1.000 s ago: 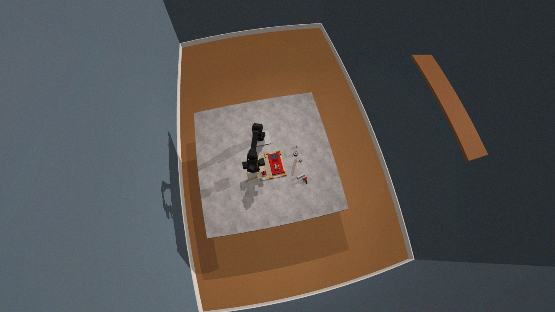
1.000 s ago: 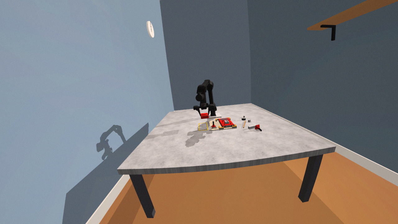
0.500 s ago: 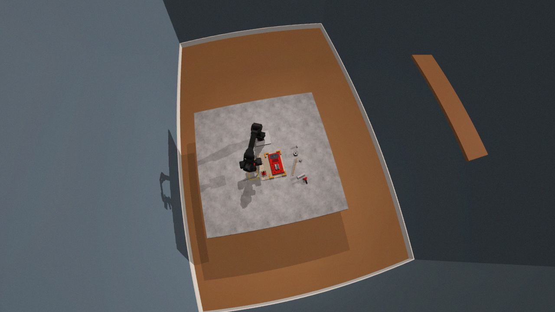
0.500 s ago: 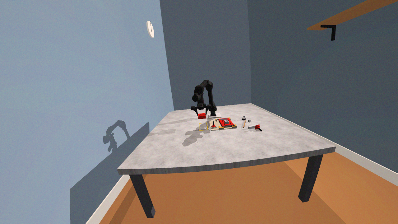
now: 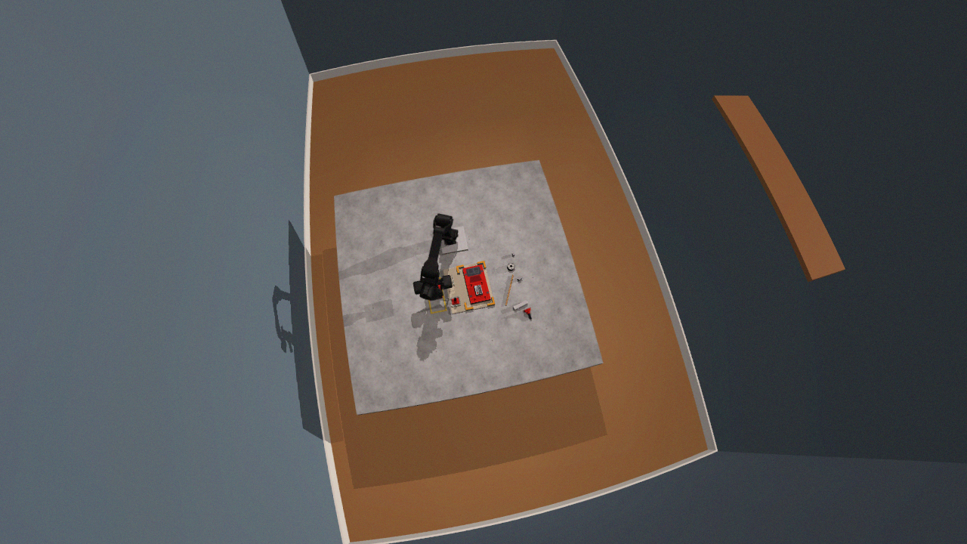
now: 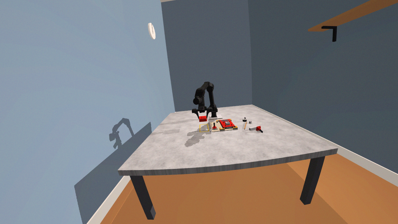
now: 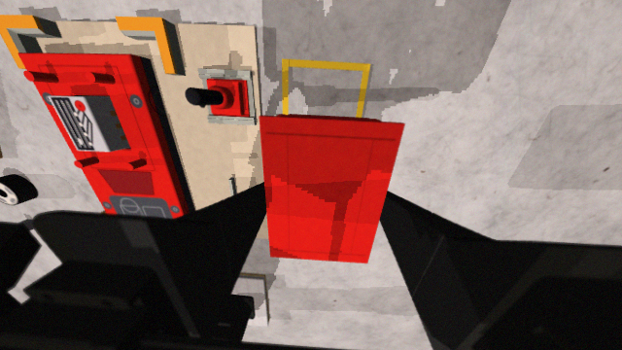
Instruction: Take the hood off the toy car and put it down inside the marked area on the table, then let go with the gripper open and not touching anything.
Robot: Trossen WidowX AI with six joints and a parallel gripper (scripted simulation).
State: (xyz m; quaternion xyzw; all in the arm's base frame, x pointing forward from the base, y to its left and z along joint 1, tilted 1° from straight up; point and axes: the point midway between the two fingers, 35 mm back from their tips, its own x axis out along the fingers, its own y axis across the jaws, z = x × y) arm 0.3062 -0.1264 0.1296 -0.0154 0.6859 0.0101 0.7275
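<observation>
— Where was the hood (image 7: 330, 185) at that moment?

— It was off the toy car (image 7: 104, 133) and up in the air. The gripper (image 7: 323, 214) was clamped on it by its two long sides, a black finger (image 7: 233, 214) pressed against each edge, so the red panel hung flat and level above the tabletop (image 7: 486, 146).

— Why hold it flat like that?

— Likely so it could go straight down and land on its broad face without tipping.

— And the marked area?

— The yellow outline (image 7: 325, 65) lay on the tabletop just beside the tan board (image 7: 219, 146) that carried the car. In the wrist view the hood covered the near part of the outline, with the far edge showing beyond it. In the exterior view the hood (image 6: 202, 119) hung above the outline (image 6: 204, 128), well clear of the surface.

— So what remained?

— Judging from that, the hood was not yet set down. Lowering it would call for keeping it square to the outline, since the frame looked only a little wider than the panel. Then the gripper would need to spread and lift clear.
</observation>
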